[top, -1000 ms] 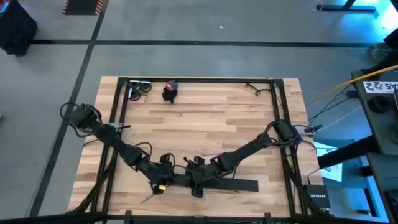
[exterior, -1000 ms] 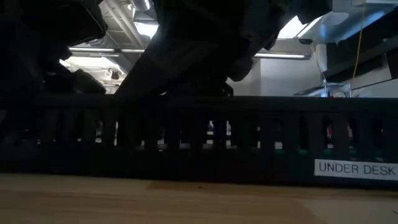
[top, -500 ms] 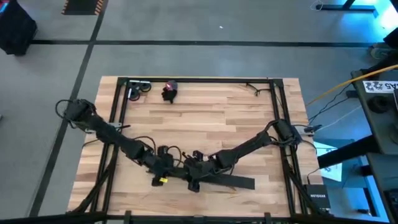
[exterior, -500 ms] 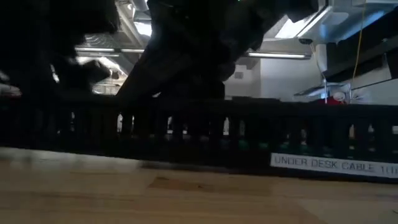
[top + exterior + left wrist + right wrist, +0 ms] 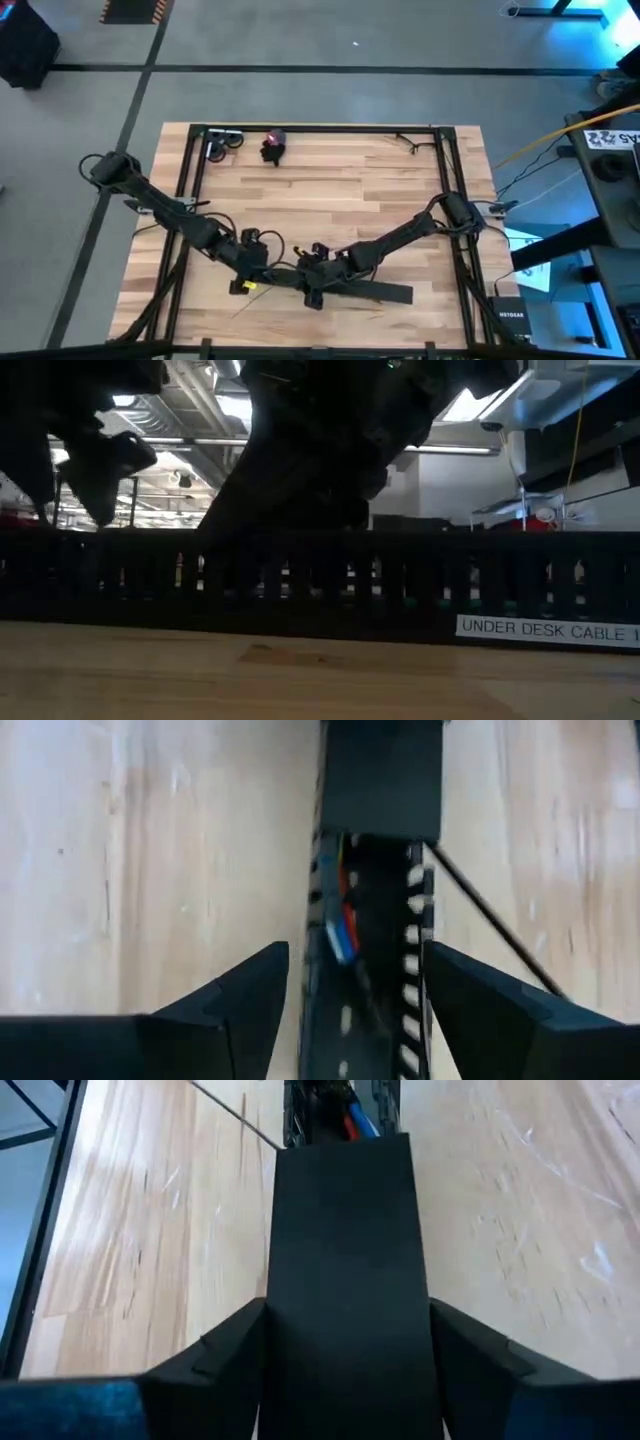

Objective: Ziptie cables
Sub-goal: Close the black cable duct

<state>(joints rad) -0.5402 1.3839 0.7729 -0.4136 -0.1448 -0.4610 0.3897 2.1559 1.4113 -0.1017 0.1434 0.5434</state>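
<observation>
High view, straight down: a light wooden table [image 5: 330, 190] framed by black rails carries everything, and both dark arms reach toward each other along its near edge. The left arm runs from the table's left side down to the left gripper [image 5: 262, 277]; the right arm runs from the right side down to the right gripper [image 5: 310, 285]. The two grippers sit close together, both over the long black cable tray [image 5: 385, 292], which lies flat along the near edge and extends to the right past the right gripper.

Low view shows the tray [image 5: 330, 585] side-on as a slotted dark wall, with a white label reading "UNDER DESK CABLE" at its right end, and dark arm shapes looming above it.

Right wrist view: the right gripper [image 5: 348, 1342] has its fingers [image 5: 215, 1355] spread on either side of the tray's solid black cover [image 5: 345, 1270], with the cover filling the gap between them, so the jaws grip it from both sides.

Left wrist view: the left gripper [image 5: 350, 982] has its jaws wide apart, straddling the slotted open section of the tray [image 5: 375, 970] without visibly touching it.

The cables [image 5: 343, 920], reddish and blue strands among them, lie inside the tray's channel just past where the cover ends; they also peek out beyond the cover in the right wrist view [image 5: 352, 1115]. A thin dark zip tie [image 5: 490, 935] lies slanted on the wood beside the tray.

At the far edge of the table sit a small dark object with a pink top [image 5: 273, 146] and a small metallic item [image 5: 222, 145].
</observation>
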